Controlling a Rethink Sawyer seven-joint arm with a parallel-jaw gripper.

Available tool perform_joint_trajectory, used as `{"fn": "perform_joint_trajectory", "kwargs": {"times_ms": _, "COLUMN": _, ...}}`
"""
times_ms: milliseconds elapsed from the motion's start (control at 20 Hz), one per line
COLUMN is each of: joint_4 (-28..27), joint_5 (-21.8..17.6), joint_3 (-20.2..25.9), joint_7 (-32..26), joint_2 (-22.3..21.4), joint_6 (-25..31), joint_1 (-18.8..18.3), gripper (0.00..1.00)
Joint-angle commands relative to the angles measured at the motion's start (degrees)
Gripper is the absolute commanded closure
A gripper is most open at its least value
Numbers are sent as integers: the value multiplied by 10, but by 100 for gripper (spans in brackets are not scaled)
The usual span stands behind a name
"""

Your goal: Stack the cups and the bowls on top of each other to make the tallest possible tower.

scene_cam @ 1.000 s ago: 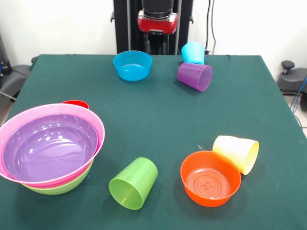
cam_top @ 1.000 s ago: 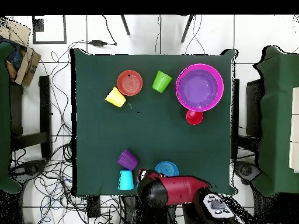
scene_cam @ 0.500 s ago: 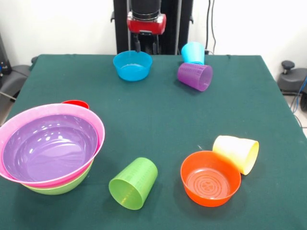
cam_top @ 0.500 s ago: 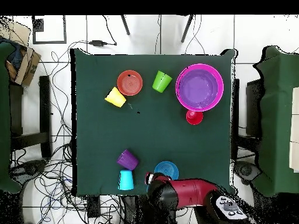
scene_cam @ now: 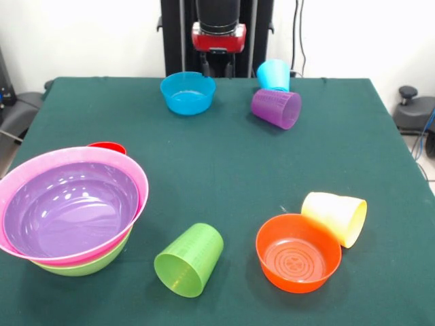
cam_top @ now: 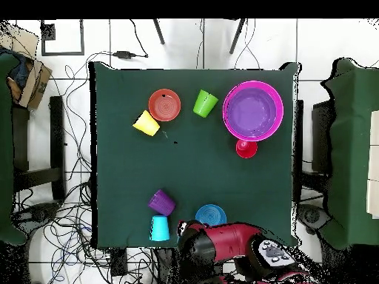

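Blue bowl point(scene_cam: 187, 92) sits upper centre on the counter point(scene_cam: 224, 163), just below the tool point(scene_cam: 219, 64); its opening faces up. Centre over the rim before descending.

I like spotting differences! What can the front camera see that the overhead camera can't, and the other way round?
Only the front view shows the lime green bowl under the pink bowl and purple bowl, plus rings inside the orange bowl. Only the overhead view shows the whole table outline. Both show the blue bowl, five cups and the red arm.
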Motion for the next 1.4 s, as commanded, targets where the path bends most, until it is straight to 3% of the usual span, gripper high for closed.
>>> {"fn": "perform_joint_trajectory", "kwargs": {"times_ms": 50, "joint_4": -64, "joint_5": -18, "joint_3": 22, "joint_7": 31, "joint_2": 25, "joint_6": -37, "joint_1": 25, "gripper": 0}}
{"fn": "perform_joint_trajectory", "kwargs": {"times_ms": 250, "joint_4": -87, "joint_5": -26, "joint_3": 25, "joint_7": 24, "joint_2": 55, "joint_6": -50, "joint_1": 18, "gripper": 0}}
{"fn": "perform_joint_trajectory", "kwargs": {"times_ms": 900, "joint_4": -102, "joint_5": -23, "joint_3": 12, "joint_7": 35, "joint_2": 80, "joint_6": -75, "joint_1": 33, "gripper": 0}}
{"fn": "perform_joint_trajectory", "kwargs": {"times_ms": 1100, "joint_4": -97, "joint_5": -19, "joint_3": 10, "joint_7": 35, "joint_2": 77, "joint_6": -79, "joint_1": 36, "gripper": 0}}
{"fn": "perform_joint_trajectory", "kwargs": {"times_ms": 1400, "joint_4": -85, "joint_5": -23, "joint_3": 34, "joint_7": 13, "joint_2": 60, "joint_6": -51, "joint_1": 4, "gripper": 0}}
